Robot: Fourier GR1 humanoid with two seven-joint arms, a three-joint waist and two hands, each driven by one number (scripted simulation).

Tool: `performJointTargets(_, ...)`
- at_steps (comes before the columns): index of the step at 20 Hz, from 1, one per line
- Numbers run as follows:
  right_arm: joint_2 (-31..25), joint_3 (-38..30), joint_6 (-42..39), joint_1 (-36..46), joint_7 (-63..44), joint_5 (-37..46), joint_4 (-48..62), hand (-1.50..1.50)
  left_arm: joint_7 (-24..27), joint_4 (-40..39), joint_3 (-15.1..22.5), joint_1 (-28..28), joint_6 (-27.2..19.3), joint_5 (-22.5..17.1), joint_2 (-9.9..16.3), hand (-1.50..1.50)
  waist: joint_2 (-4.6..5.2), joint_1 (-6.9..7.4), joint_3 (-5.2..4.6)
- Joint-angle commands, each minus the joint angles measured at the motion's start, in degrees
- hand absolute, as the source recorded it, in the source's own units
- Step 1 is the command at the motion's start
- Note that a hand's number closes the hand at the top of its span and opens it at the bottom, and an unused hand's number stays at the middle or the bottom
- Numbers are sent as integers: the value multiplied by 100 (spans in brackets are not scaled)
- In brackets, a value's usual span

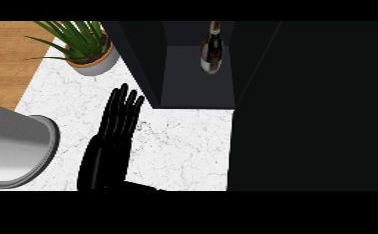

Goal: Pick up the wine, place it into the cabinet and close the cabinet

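Head view. The wine bottle [211,48] is standing upright inside the open cabinet [196,83], on its dark shelf toward the back, and no robot hand is touching it. A large dark panel [303,108], apparently the cabinet door, is covering the right side of the view and hiding the surface beneath it.

The left robot hand [112,133] is showing over the white marble surface [184,148], near its front edge and left of the cabinet opening; its fingers are pointing straight up, relaxed, holding nothing. The right robot hand is not showing anywhere.

A potted plant [85,45] is sitting at the back left corner of the surface. A grey round basin [29,148], possibly a sink, is lying at the left edge.

Handling judgement: glass bottle, so rigid, smooth, likely slippery and breakable; heavy low down if full. Best hold would be around the wide body, not the narrow neck. The bottle appears already placed; the door is looking like the remaining job.
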State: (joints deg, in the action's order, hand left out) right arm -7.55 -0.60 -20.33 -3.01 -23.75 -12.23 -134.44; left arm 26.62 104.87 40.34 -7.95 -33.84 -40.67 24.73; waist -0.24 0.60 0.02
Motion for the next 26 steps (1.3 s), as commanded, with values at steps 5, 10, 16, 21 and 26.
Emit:
performJointTargets(5,-483,583,-797,264,-341,-384,119,150,241,909,-219,1209,-151,318,616,-150,17,30,-3)
performJointTargets(10,-267,1522,-756,-863,-854,-620,-730,150,495,1606,-1051,2256,291,-134,1300,-150,-10,24,-10)
performJointTargets(16,116,2503,-290,-724,-1223,-183,-1020,150,713,2227,-2173,3408,1124,-784,1896,-150,-17,51,-12)
performJointTargets(21,728,3770,295,-257,-1431,1068,-772,150,772,2572,-2668,4145,1589,-959,2144,-150,-51,96,-17)
performJointTargets(26,749,4607,1153,730,-1281,1903,-13,150,772,2323,-3311,4355,2108,-1188,2112,-150,-15,41,-9)
